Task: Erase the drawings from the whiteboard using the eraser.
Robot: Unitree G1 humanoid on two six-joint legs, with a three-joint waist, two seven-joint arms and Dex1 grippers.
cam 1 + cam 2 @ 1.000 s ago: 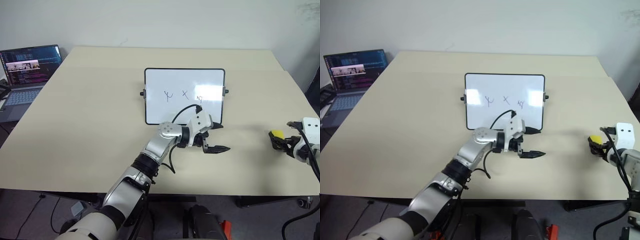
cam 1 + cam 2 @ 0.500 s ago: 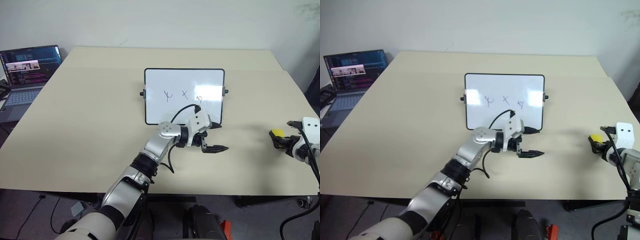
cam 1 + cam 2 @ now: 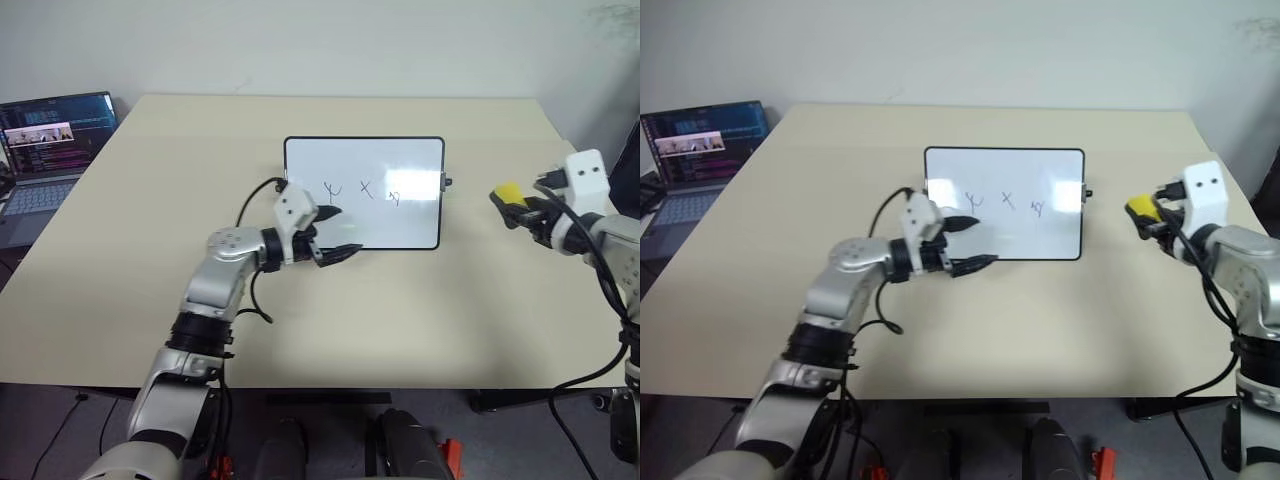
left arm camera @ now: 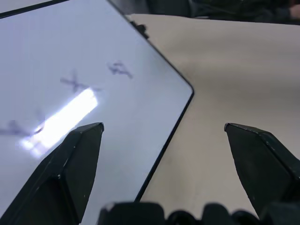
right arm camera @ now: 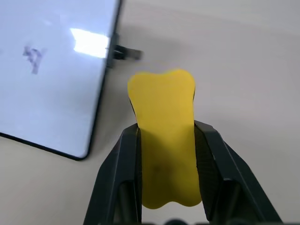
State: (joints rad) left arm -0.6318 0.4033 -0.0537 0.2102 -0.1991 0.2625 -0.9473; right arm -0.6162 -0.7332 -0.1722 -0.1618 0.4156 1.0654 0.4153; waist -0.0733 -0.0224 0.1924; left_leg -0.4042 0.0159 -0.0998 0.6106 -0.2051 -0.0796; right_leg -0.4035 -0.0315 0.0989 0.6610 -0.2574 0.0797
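The whiteboard point(image 3: 400, 225) stands upright mid-table, with the three drawings point(image 3: 365, 188) in a row across its middle. My left gripper point(image 3: 342, 232) hovers open and empty in front of the board's lower left part, fingers pointing right. In the left wrist view the gripper point(image 4: 162, 127) straddles the board's lower edge, with the drawings point(image 4: 72, 83) ahead of it. My right gripper point(image 3: 518, 207) is shut on the yellow eraser point(image 3: 507, 192), held in the air just right of the board. Seen from the right wrist, black fingers point(image 5: 121, 168) clamp the eraser point(image 5: 164, 136) beside the board's knob point(image 5: 126, 53).
An open laptop point(image 3: 50, 150) sits on a lower surface past the left edge of the beige table point(image 3: 200, 330). A wall stands behind the far edge of the table.
My right gripper closed on the eraser, lifted it off the table and carried it left toward the board. My left arm swung left, from the board's lower right corner to its lower left part.
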